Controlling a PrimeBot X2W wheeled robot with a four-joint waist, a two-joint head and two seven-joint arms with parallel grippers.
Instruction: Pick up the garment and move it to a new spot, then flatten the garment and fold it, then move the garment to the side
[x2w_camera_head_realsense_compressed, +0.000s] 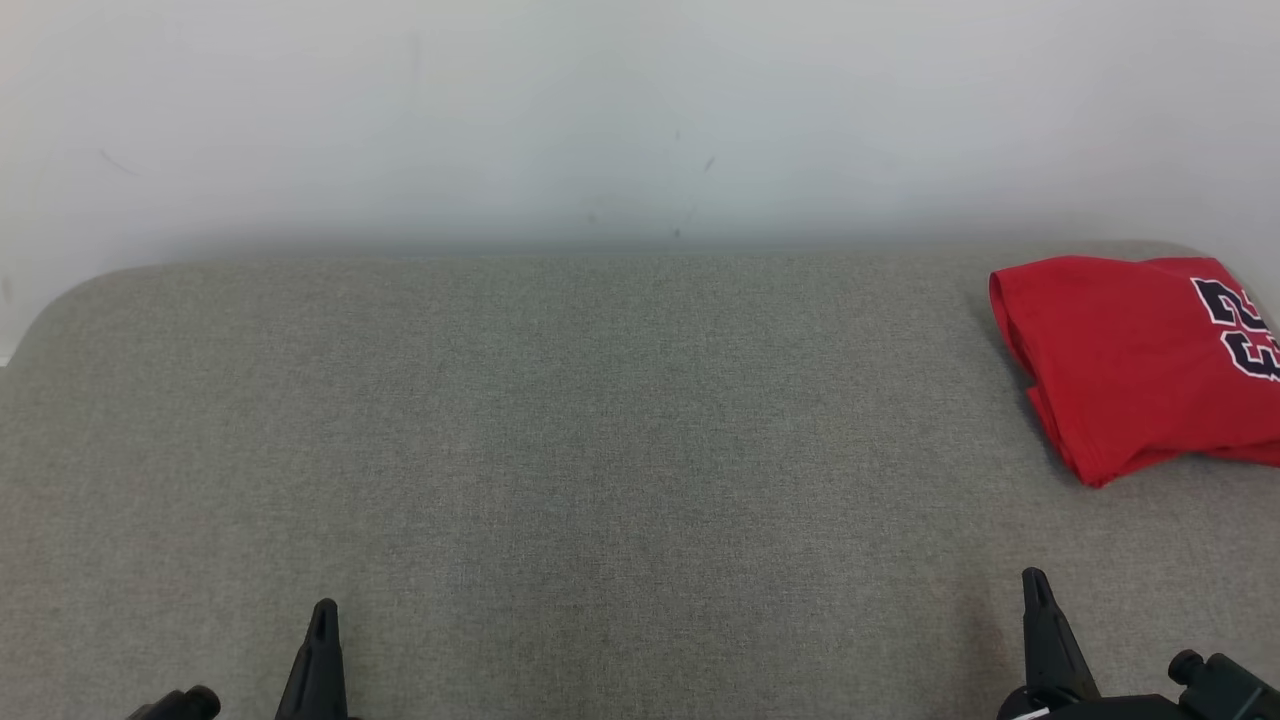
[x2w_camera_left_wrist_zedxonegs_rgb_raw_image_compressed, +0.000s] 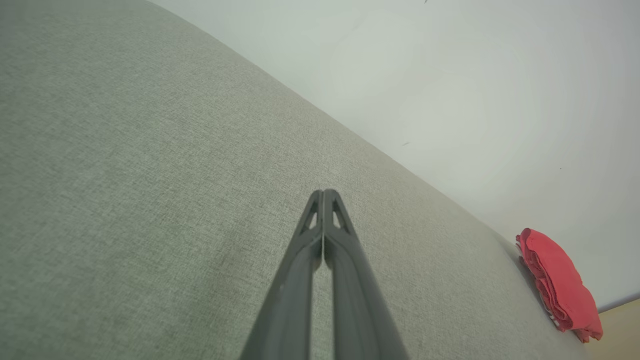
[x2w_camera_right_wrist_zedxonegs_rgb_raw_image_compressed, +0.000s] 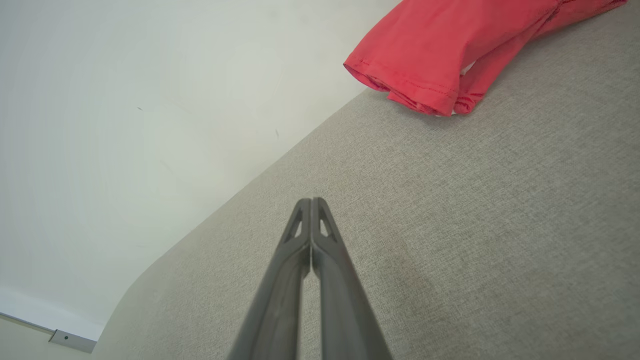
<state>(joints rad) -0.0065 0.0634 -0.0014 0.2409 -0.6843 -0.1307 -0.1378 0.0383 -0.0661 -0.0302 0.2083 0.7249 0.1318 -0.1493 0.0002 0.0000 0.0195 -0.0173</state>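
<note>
Grey woven surface (x2w_camera_head_realsense_compressed: 600, 420) with rounded corners meets a plain white wall (x2w_camera_head_realsense_compressed: 600, 100). The folded red garment (x2w_camera_head_realsense_compressed: 1120, 360) lies at its far right. Left gripper (x2w_camera_left_wrist_zedxonegs_rgb_raw_image_compressed: 324, 192) and right gripper (x2w_camera_right_wrist_zedxonegs_rgb_raw_image_compressed: 311, 201) are closed, empty

Red garment (x2w_camera_head_realsense_compressed: 1120, 360), grey surface (x2w_camera_head_realsense_compressed: 560, 430)

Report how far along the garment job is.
Done, by the look of it: the red garment lies folded in a compact stack at the far right of the grey fabric surface. In hand: nothing; the left gripper and right gripper are shut, empty, clear of it. Left: nothing apparent.
</note>
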